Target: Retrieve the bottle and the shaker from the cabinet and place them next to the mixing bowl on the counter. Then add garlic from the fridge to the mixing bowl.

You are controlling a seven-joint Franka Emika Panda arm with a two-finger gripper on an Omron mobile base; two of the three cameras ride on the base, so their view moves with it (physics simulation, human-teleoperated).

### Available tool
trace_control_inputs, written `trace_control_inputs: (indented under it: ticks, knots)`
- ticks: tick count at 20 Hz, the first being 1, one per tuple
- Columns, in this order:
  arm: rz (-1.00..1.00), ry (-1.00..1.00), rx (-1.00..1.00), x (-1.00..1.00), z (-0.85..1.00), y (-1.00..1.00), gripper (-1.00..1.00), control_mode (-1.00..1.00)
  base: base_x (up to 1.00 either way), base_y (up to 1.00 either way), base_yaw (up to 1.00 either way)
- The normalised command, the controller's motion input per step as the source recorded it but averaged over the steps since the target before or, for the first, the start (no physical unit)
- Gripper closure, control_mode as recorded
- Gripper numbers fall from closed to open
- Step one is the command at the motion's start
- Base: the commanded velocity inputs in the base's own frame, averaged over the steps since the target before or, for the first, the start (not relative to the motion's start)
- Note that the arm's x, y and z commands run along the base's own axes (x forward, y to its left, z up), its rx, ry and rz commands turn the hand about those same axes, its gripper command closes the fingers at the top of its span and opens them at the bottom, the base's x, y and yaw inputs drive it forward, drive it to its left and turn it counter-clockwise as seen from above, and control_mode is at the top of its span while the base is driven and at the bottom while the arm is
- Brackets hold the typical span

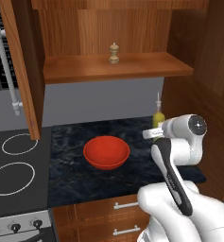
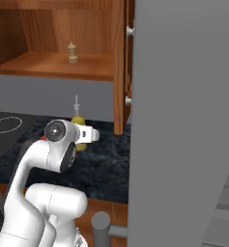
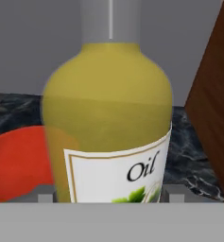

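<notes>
Yellow glass oil bottle [image 3: 108, 123] stands upright on the dark marble surface [image 1: 85, 177], right of the red mixing bowl [image 1: 106, 152], between the spread claw [image 3: 108, 197] fingers. Small wooden shaker [image 1: 114, 53] remains on the cabinet shelf [image 1: 80, 71]. Risk: withdrawal clipping and toppling the bottle.

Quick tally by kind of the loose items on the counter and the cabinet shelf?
Bottles: 1, the oil bottle on the counter
Bowls: 1, the red bowl on the counter
Shakers: 1, the shaker on the cabinet shelf
Total: 3
</notes>
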Motion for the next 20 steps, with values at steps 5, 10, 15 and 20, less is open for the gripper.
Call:
trace_control_inputs:
  ticks: [5, 10, 15, 20]
  knots:
    - [0.16, -0.03, 0.00, 0.31, -0.59, 0.00, 1.00, -1.00, 0.00, 0.00, 0.00]
    - [0.09, -0.03, 0.00, 0.29, -0.52, 0.00, 1.00, -1.00, 0.00, 0.00, 0.00]
    - [0.06, -0.12, 0.00, 0.23, -0.32, 0.00, 1.00, -1.00, 0.00, 0.00, 0.00]
    - [0.02, -0.18, 0.00, 0.19, -0.24, 0.00, 1.00, -1.00, 0.00, 0.00, 0.00]
